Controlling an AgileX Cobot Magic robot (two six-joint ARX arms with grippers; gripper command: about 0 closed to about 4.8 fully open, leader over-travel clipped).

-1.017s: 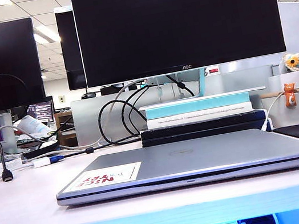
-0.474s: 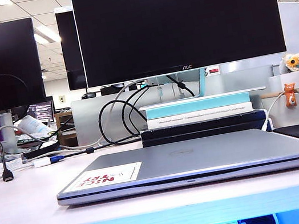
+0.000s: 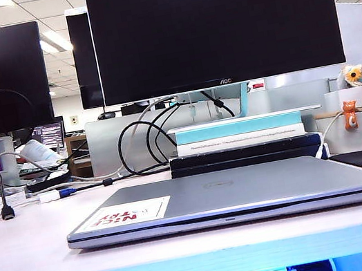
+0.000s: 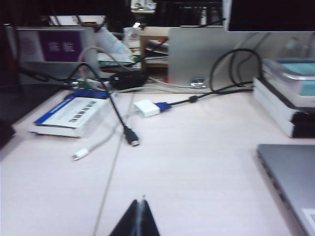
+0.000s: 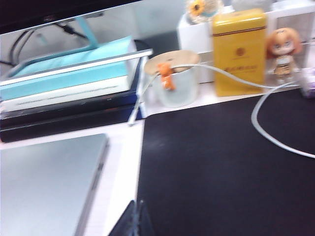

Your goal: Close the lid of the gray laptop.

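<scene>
The gray laptop [image 3: 232, 216] lies flat on the white desk with its lid [image 3: 239, 188] down on the base, logo and white-and-red sticker [image 3: 123, 214] facing up. Neither arm shows in the exterior view. In the left wrist view my left gripper [image 4: 140, 202] is shut with nothing in it, over bare desk off the laptop's corner [image 4: 290, 172]. In the right wrist view my right gripper [image 5: 136, 204] is shut and holds nothing, at the strip of desk between the laptop's edge [image 5: 54, 182] and a black mat [image 5: 221, 162].
A stack of books [image 3: 241, 140] and the big AOC monitor [image 3: 214, 24] stand behind the laptop. Loose cables [image 4: 129, 135] and a blue-and-white booklet [image 4: 71, 114] lie on the left. A white cup [image 5: 172, 78], yellow tin [image 5: 239, 49] and figurine [image 5: 283, 49] stand at the right.
</scene>
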